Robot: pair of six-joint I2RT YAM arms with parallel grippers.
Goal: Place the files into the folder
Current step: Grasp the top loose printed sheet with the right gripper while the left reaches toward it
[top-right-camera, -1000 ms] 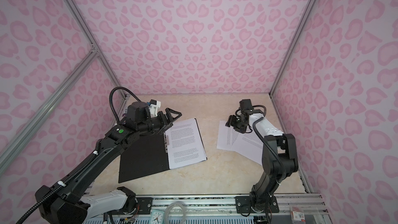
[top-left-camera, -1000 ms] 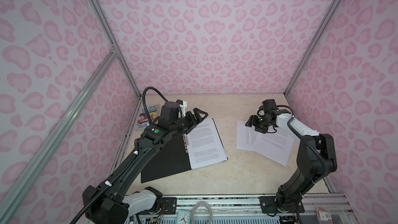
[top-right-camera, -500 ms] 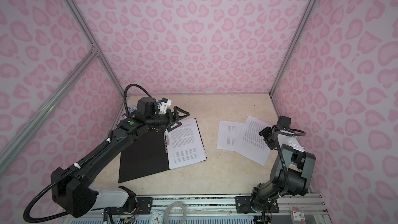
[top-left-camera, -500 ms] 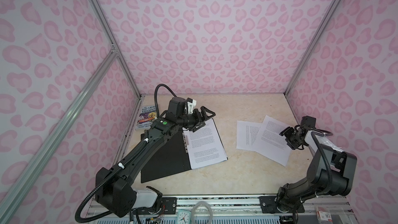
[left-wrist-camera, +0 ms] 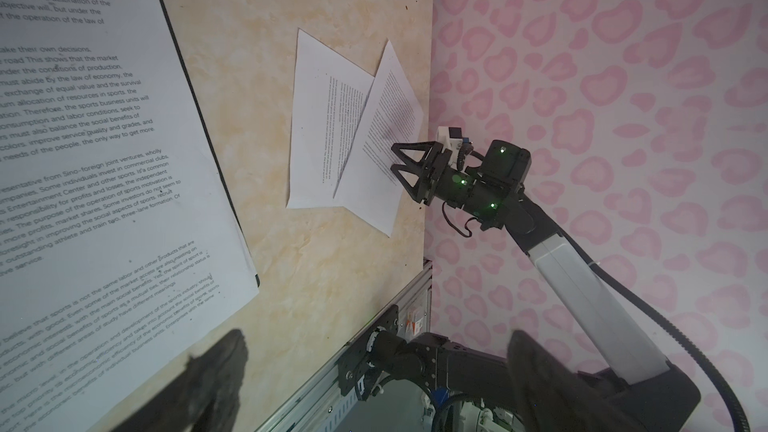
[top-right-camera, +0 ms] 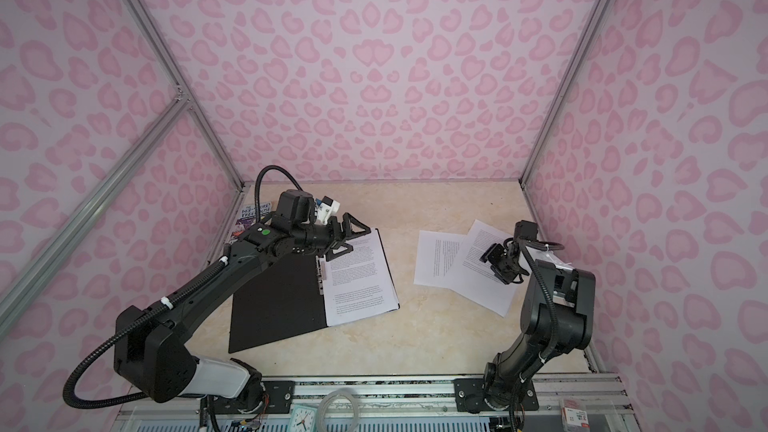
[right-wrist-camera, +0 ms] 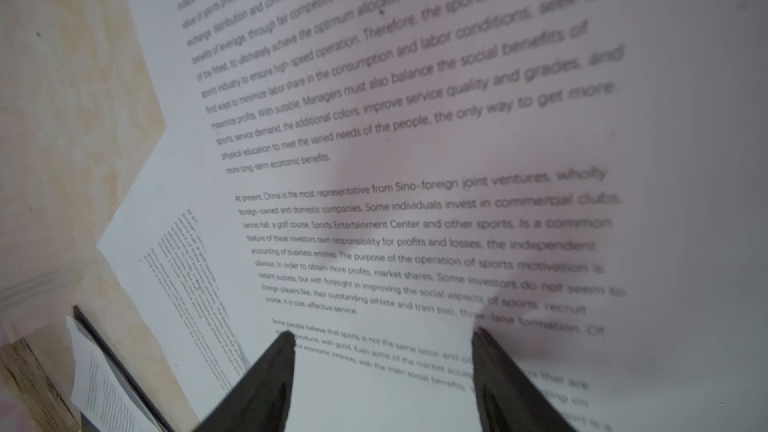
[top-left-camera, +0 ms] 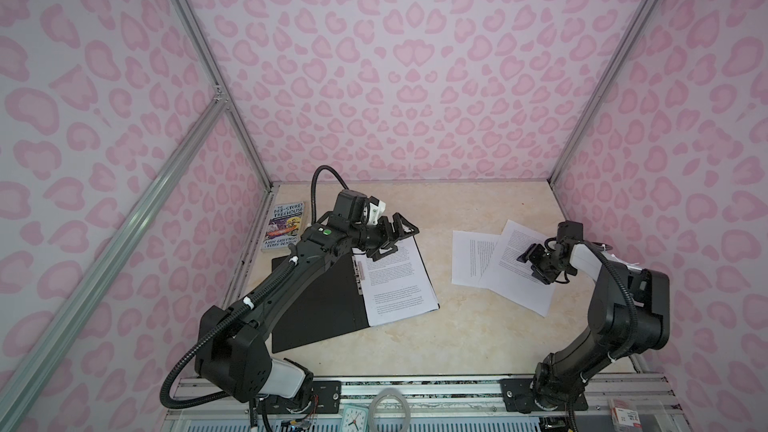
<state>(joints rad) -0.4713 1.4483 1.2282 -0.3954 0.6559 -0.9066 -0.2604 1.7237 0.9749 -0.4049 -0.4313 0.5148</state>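
The folder (top-left-camera: 324,305) (top-right-camera: 274,305) lies open with its black inside up, and one printed file (top-left-camera: 395,280) (left-wrist-camera: 104,160) rests on its right half. To the right, two loose files overlap on the table, the lower (top-left-camera: 469,259) (left-wrist-camera: 324,139) and the upper (top-left-camera: 515,284) (right-wrist-camera: 415,160). My left gripper (top-left-camera: 395,238) (left-wrist-camera: 374,367) hovers open over the folder's far edge, holding nothing. The right gripper (top-left-camera: 530,263) (right-wrist-camera: 382,338) is open, tips low over the upper loose file; whether they touch it I cannot tell.
A colourful Treehouse paperback (top-left-camera: 284,226) lies against the left wall behind the folder. Pink patterned walls close in left, back and right. An aluminium rail (top-left-camera: 415,388) with both arm bases runs along the front edge, and a small clock (top-left-camera: 353,421) sits below it.
The right gripper swung from the sheets' far side out to the right wall, then back over the upper loose sheet. The left gripper shifted slightly right, still open.
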